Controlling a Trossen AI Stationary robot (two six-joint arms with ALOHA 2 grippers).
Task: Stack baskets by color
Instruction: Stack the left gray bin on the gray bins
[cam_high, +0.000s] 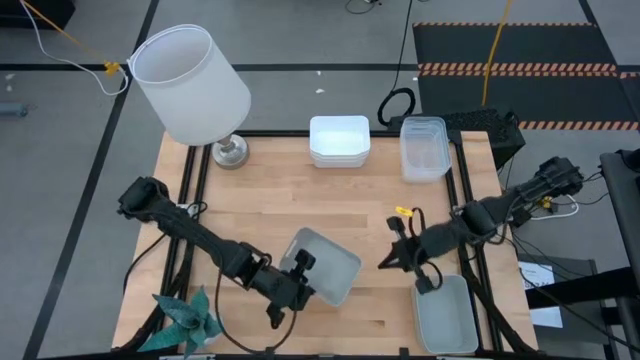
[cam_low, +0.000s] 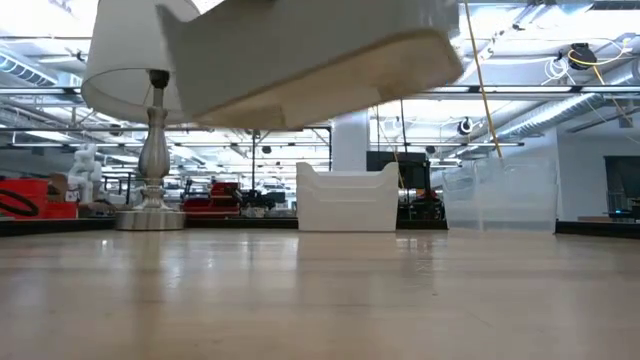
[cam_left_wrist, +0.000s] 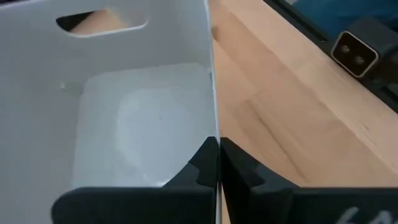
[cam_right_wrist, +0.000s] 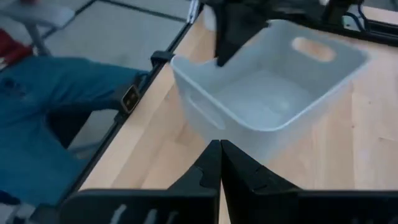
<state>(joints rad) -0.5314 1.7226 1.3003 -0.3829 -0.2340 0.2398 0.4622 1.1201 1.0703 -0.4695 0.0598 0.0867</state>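
A translucent grey-green basket (cam_high: 328, 264) hangs tilted above the table's near middle, with my left gripper (cam_high: 304, 272) shut on it. In the low view its underside (cam_low: 300, 60) fills the top. My right gripper (cam_high: 388, 262) is shut and empty, hovering just right of that basket and pointing at it (cam_right_wrist: 267, 81). Another grey-green basket (cam_high: 446, 315) sits on the table at the near right corner. White baskets (cam_high: 338, 140) and clear baskets (cam_high: 424, 148) stand stacked by the far edge. My left gripper pinches the rim of one long side wall (cam_left_wrist: 214, 127), with one finger inside the basket and one outside. The fingers come slanting down from the table's left. The basket is lifted clear of the table and tilted; the end wall with the handle slot (cam_left_wrist: 99, 22) points away from the gripper.
A lamp with a big white shade (cam_high: 190, 85) stands at the far left corner. A teal plant (cam_high: 185, 320) lies at the near left corner. Bare wood shows in the table's middle (cam_high: 300, 200), between the arms and the stacks.
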